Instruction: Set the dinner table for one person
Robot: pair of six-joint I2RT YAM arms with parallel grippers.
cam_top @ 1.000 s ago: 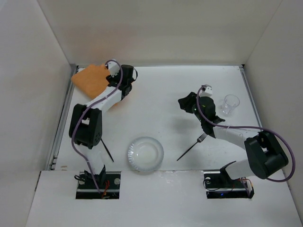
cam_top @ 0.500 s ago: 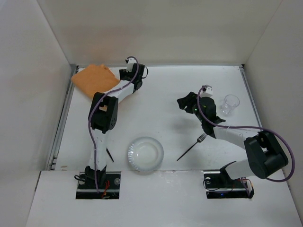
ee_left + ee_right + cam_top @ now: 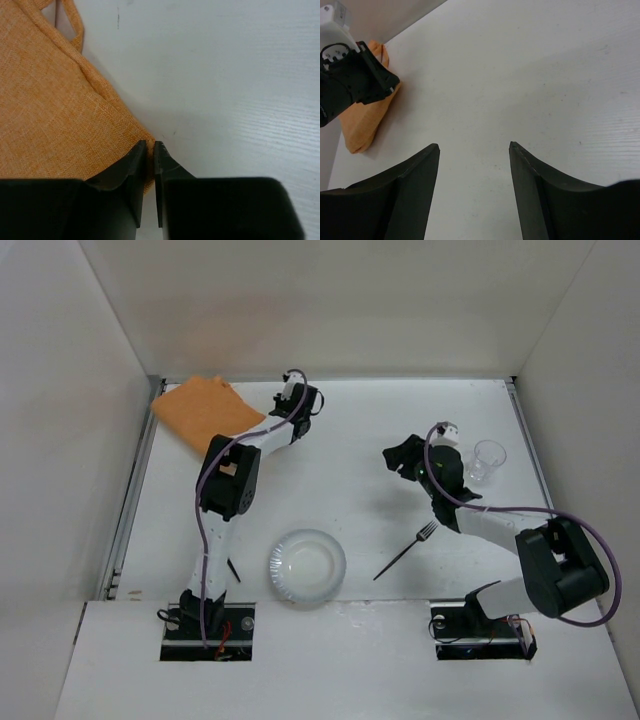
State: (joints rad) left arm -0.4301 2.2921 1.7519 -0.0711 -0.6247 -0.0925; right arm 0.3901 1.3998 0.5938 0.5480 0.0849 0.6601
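The orange placemat (image 3: 200,410) lies at the far left corner of the dinner table (image 3: 340,450). My left gripper (image 3: 150,143) is shut on the placemat (image 3: 55,100) at its near right corner, with orange cloth between the fingertips; it shows from above as left gripper (image 3: 282,416). My right gripper (image 3: 398,458) hovers open over bare table right of centre, nothing between its fingers (image 3: 429,155). A clear plate (image 3: 306,565) sits at the near centre. A fork (image 3: 405,550) lies right of the plate, and a glass (image 3: 489,460) stands right of my right gripper.
A thin dark utensil (image 3: 231,568) lies beside the left arm's base, left of the plate. White walls close the table at the back and sides, with metal rails (image 3: 125,510) along the side edges. In the right wrist view the left gripper's body (image 3: 350,85) stands over the placemat (image 3: 365,130).
My left gripper moved right from over the placemat to its right corner and shut on the cloth. The right gripper opened a little wider and shifted slightly right.
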